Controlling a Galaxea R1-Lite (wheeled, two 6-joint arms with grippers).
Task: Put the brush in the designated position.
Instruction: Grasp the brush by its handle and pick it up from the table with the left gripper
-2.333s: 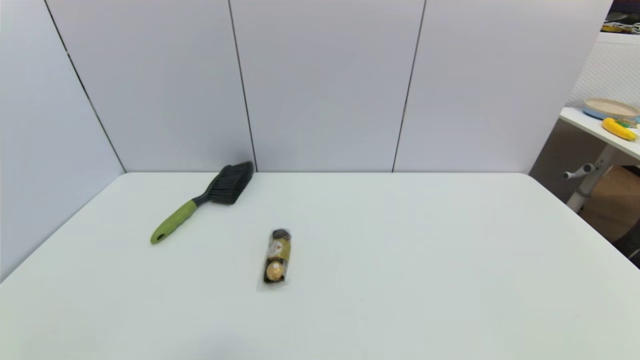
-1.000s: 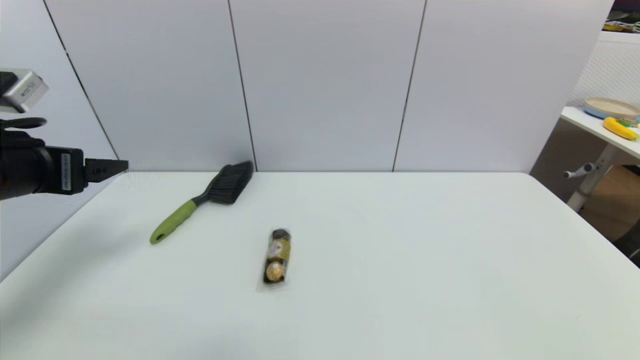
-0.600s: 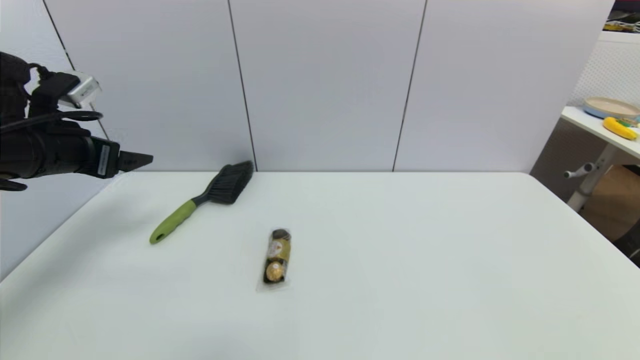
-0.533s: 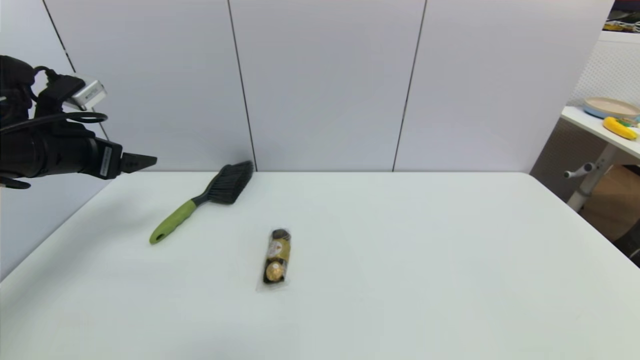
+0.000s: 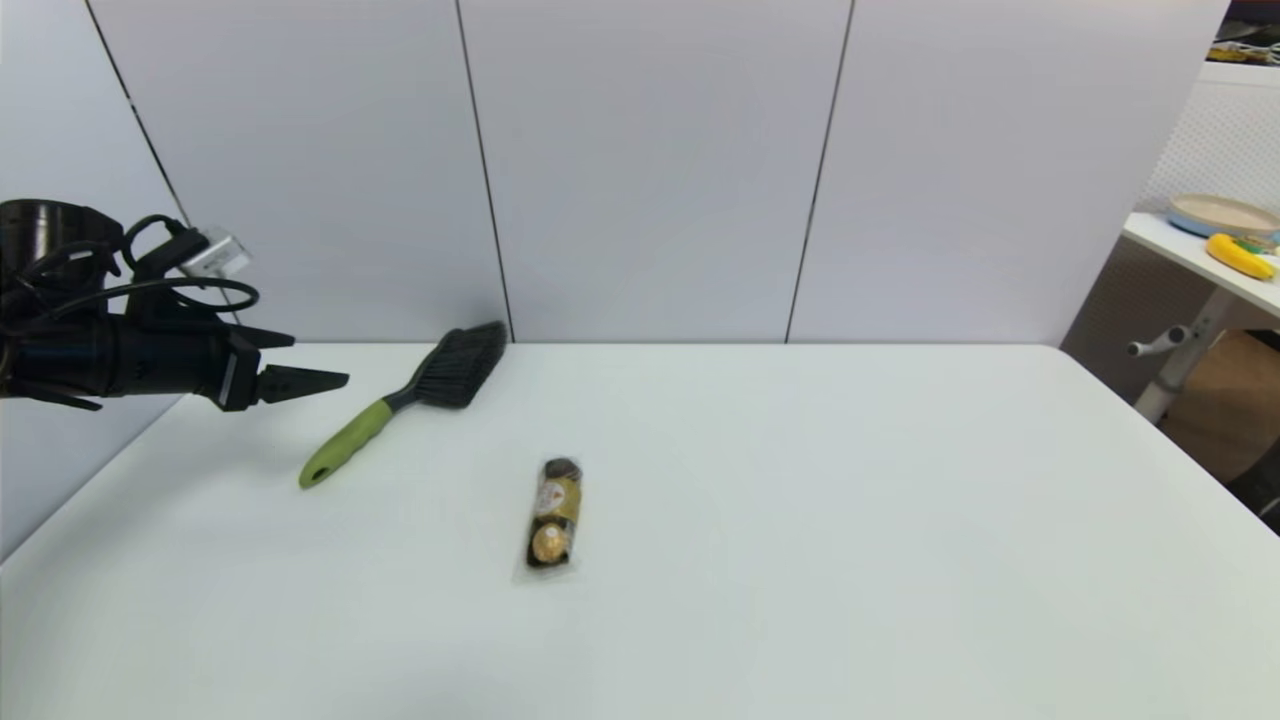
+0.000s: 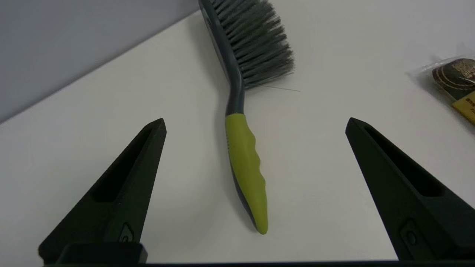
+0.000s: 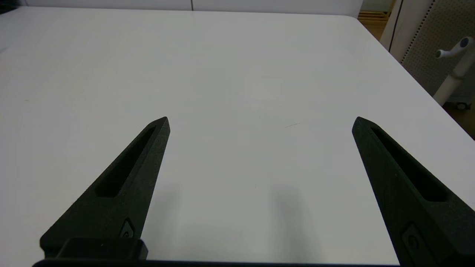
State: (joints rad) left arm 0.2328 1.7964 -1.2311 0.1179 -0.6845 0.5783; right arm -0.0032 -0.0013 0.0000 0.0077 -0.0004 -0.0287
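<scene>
Brush [image 5: 400, 403] lies flat at the tabletop's [image 5: 800, 500] back left, bristles by the wall, green handle toward the robot. Left gripper [image 5: 300, 365] hovers just left of it, fingers wide, empty. Approach step; next lower over handle and close. Right gripper [image 7: 259, 122] parked, wide open. Chocolate pack [image 5: 553, 515] nearby.

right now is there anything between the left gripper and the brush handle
No. In the left wrist view only bare white table lies between the open left gripper and the brush. The head view agrees.
</scene>
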